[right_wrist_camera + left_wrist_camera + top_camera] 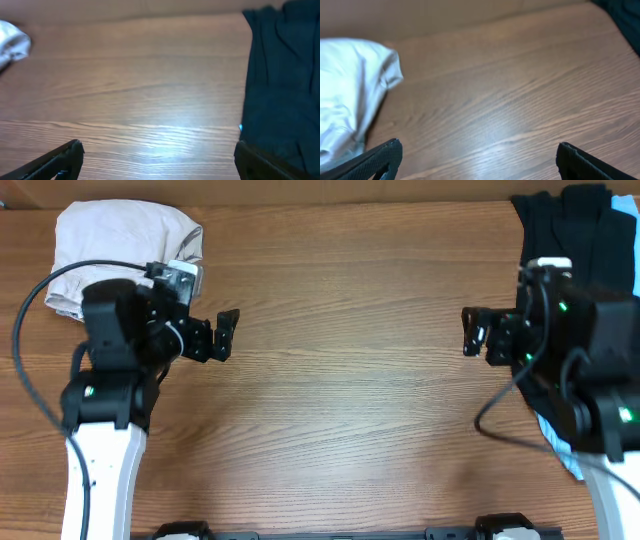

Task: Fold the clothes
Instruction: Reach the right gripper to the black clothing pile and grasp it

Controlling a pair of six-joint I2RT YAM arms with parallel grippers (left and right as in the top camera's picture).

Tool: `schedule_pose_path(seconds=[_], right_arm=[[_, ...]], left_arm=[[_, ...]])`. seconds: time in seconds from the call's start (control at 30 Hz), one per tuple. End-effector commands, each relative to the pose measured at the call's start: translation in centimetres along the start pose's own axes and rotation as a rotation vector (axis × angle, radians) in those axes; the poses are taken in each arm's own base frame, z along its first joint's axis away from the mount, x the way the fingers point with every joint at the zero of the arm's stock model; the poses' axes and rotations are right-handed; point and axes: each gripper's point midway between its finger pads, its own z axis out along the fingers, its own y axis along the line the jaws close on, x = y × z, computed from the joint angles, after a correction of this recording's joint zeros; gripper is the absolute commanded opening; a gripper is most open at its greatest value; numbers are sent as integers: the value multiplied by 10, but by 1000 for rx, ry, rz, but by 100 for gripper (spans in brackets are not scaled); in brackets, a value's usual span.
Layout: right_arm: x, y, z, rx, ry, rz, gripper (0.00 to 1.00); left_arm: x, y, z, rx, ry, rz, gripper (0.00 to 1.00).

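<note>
A pale beige garment [120, 245] lies bunched at the table's far left corner; the left wrist view has it at the left edge [350, 90]. A pile of black clothes [580, 230] sits at the far right and fills the right side of the right wrist view [285, 75]. A strip of light-blue cloth [558, 442] shows under the right arm. My left gripper [222, 340] [477, 156] is open over bare wood, just right of the beige garment. My right gripper [468, 332] [159, 156] is open too, holding nothing, its right finger [265, 162] close beside the black pile.
The wooden table [340, 380] stretches bare between the two grippers. A cable [35, 290] loops off the left arm over the beige garment. The arm bases [340, 532] line the near edge.
</note>
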Motion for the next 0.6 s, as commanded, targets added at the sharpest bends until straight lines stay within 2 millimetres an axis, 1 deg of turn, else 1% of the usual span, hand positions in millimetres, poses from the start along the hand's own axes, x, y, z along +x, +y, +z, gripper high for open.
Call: schedule_pose_path(seconds=[0.0, 0.07, 0.13, 0.17, 0.2, 0.23, 0.27, 0.3, 0.33, 0.4, 0.43, 0.47, 0.53, 0.57], right_arm=[[-7, -22, 20, 82, 28, 40, 100], [-3, -44, 34, 132, 64, 130, 100], [6, -83, 48, 216, 103, 283, 100], [9, -98, 51, 244, 113, 337, 100], [16, -123, 55, 295, 129, 433, 100], [20, -135, 56, 320, 135, 478, 100], [28, -161, 58, 369, 141, 569, 100], [32, -175, 59, 395, 142, 616, 100], [41, -205, 61, 447, 139, 705, 100], [49, -230, 63, 485, 136, 756, 100], [57, -255, 66, 522, 132, 794, 99], [62, -267, 68, 539, 132, 811, 98], [73, -291, 73, 568, 137, 826, 94], [80, -305, 76, 587, 148, 823, 93]], left_arm=[[7, 0, 21, 39, 52, 8, 100], [13, -5, 33, 88, 77, -7, 100], [16, -9, 42, 132, 87, -17, 100], [17, -10, 45, 151, 88, -20, 100], [18, -12, 48, 165, 90, -23, 100], [18, -12, 50, 168, 91, -23, 100], [18, -12, 51, 171, 89, -23, 100], [18, -11, 52, 170, 89, -23, 100], [17, -11, 52, 171, 84, -21, 100], [16, -12, 52, 173, 80, -20, 100], [15, -12, 52, 172, 80, -19, 100], [16, -12, 52, 173, 80, -19, 100], [16, -12, 52, 173, 81, -20, 100], [15, -13, 52, 181, 79, -20, 100]])
